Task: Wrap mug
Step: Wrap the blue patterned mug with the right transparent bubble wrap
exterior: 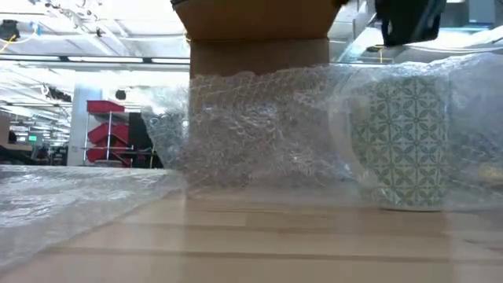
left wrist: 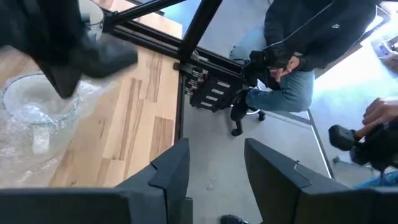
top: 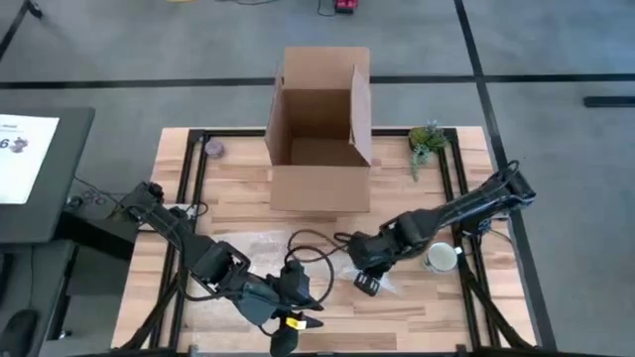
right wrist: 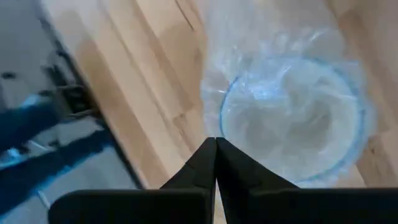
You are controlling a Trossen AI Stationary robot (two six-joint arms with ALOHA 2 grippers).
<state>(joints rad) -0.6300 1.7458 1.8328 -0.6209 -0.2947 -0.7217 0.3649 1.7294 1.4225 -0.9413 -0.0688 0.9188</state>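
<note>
Your right hand [right wrist: 215, 155], fingers pressed together, hovers beside the mug [top: 441, 258] at the desk's [top: 397, 317] 4 o'clock. Left hand [left wrist: 214, 174] waits spread at 6 o'clock. The loose bubble wrap [exterior: 259, 126] may slide if you tug it, tipping the mug.

The high view looks straight down from well above on the whole wooden table [top: 228, 213], with the open cardboard box [top: 319, 129] at the far edge. The low view sits at tabletop height close to the patterned mug [exterior: 402, 141], facing level across the boards toward the same box [exterior: 259, 31] and the room behind it. The left wrist view looks past the table's edge [left wrist: 158, 112] to a seated person [left wrist: 298, 56] on the floor beyond, while the right wrist view looks steeply down, very near, onto the mug's rim [right wrist: 292, 118], which the low view shares.
</note>
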